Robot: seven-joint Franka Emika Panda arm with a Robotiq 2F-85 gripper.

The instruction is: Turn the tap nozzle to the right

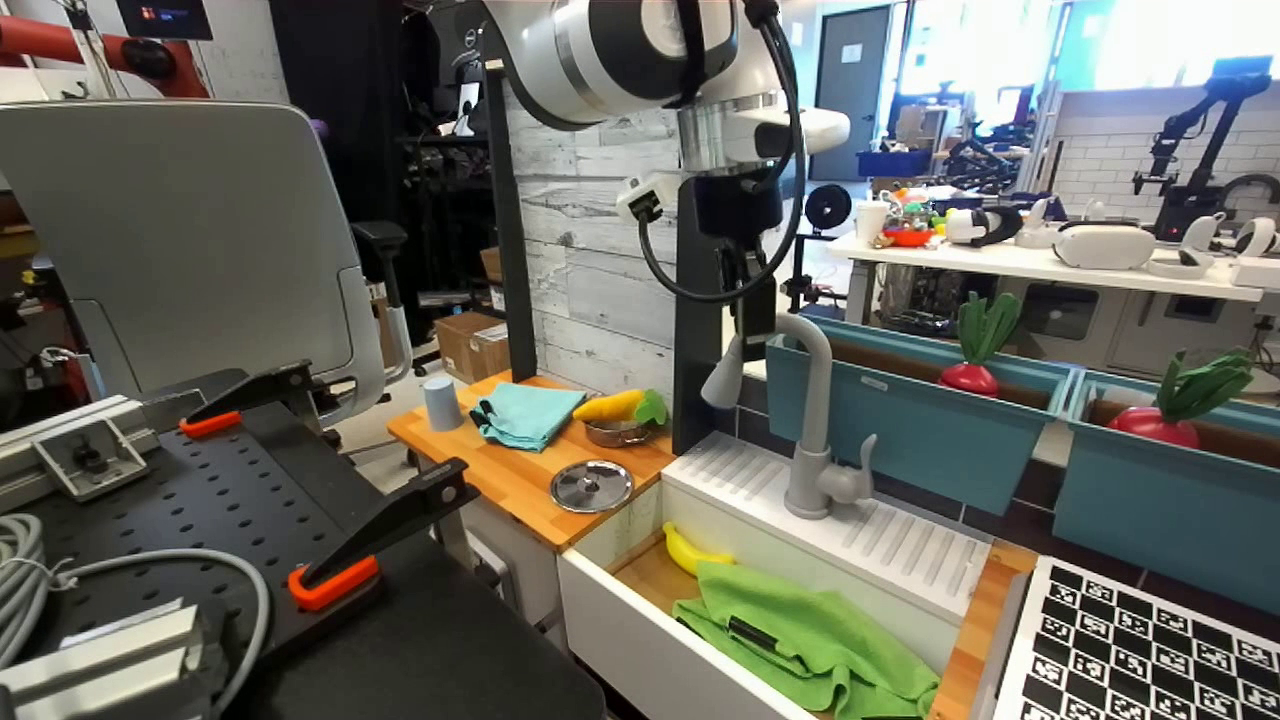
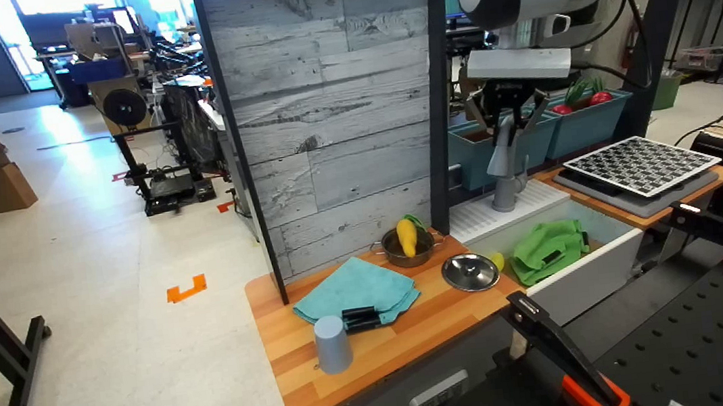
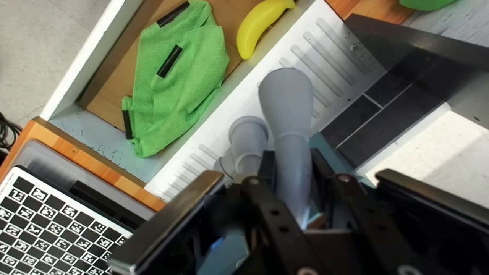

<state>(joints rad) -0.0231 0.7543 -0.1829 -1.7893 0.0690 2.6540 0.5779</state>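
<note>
The tap nozzle (image 1: 819, 392) is a grey matte gooseneck tube on a short round base; it also shows in an exterior view (image 2: 500, 158). Its flared outlet (image 1: 724, 378) hangs over the white ridged ledge, on the side of the wooden counter, not over the basin. The wrist view shows the outlet end of the nozzle (image 3: 287, 101) close up, with the base behind it. My gripper (image 3: 293, 164) has one finger on each side of the tube, both pads against it, just behind the flared outlet. In an exterior view, my gripper (image 1: 757, 325) points down at the tube's curved top.
The tap's small side handle (image 1: 850, 478) sticks out of its base. Teal planter boxes (image 1: 900, 410) stand close behind the tap. A dark upright post (image 1: 698, 330) stands beside it. The basin (image 1: 640, 620) below holds a green cloth (image 1: 810, 630) and a yellow banana (image 1: 692, 550).
</note>
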